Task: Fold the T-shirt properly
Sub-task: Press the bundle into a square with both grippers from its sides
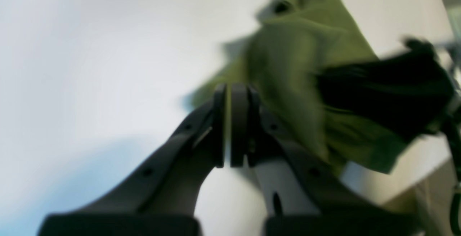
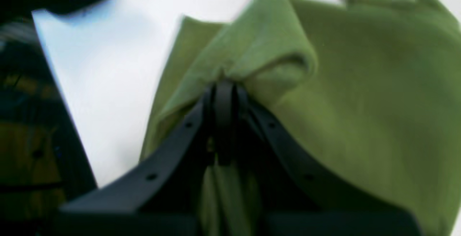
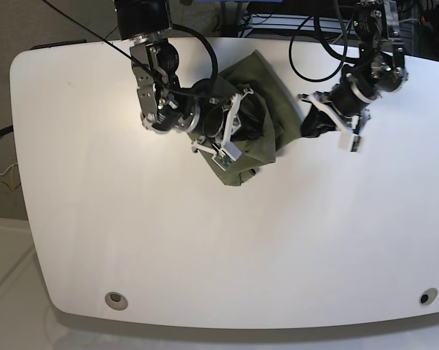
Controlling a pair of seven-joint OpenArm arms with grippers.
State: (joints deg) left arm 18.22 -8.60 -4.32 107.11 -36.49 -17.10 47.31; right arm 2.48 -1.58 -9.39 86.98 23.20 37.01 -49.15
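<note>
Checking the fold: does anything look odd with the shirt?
Yes. The T-shirt is a crumpled bunch near the table's far edge, not flat. The right gripper pinches a fold; the left gripper is shut beside it.

White tabletop (image 3: 205, 240) with rounded corners; two round holes near its front edge, one at each corner (image 3: 117, 298) (image 3: 424, 297). Black cables (image 3: 314, 44) trail at back.

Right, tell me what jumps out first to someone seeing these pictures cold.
The crumpled olive-green cotton T-shirt bunched near the far edge of the white table draws the eye first. The right end effector is shut on a fold of it. The left end effector sits beside the cloth, jaws closed with a thin sliver of green between them, though the blur hides whether it grips.
</note>
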